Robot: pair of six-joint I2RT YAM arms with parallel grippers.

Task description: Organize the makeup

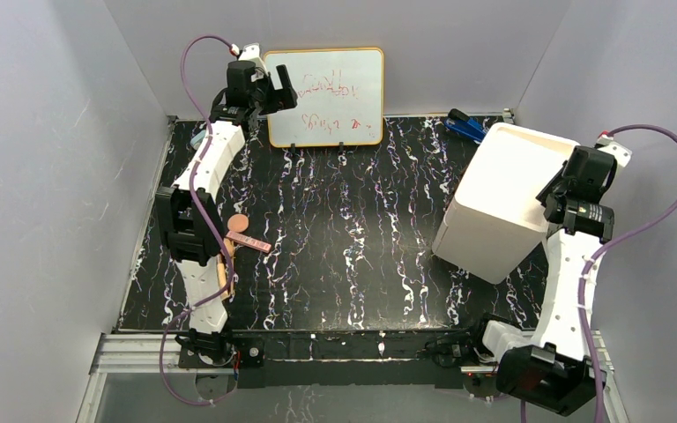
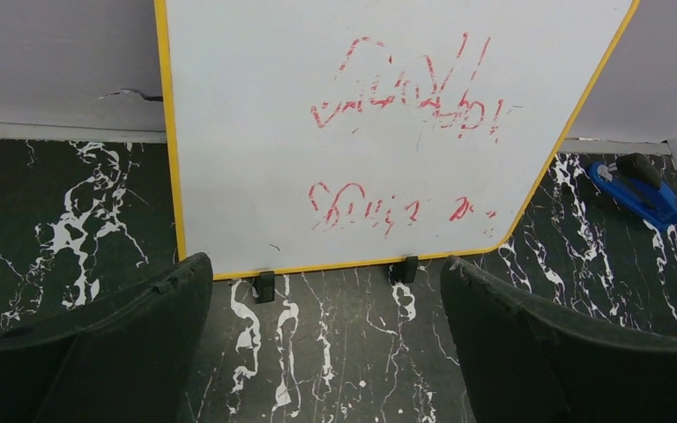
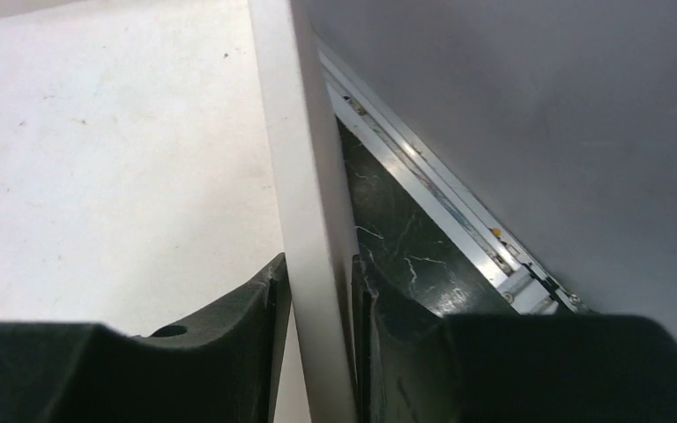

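Note:
The makeup lies at the table's left, beside my left arm's base. It shows as a round peach puff (image 1: 240, 222), a pink flat palette (image 1: 249, 241) and a wooden-handled brush (image 1: 223, 270) partly hidden by the arm. My left gripper (image 1: 269, 88) (image 2: 326, 269) is open and empty far from it, at the back by the whiteboard. My right gripper (image 1: 554, 189) (image 3: 317, 264) is at the right wall of a tall white bin (image 1: 502, 198). One finger is inside that wall (image 3: 295, 132) and one outside, closed on it.
A yellow-framed whiteboard (image 1: 326, 97) (image 2: 379, 123) with red scribbles stands at the back centre on two black feet. A blue object (image 1: 465, 126) (image 2: 639, 189) lies behind the bin. A small pale-blue object (image 1: 198, 138) sits at the back left. Grey walls enclose the table.

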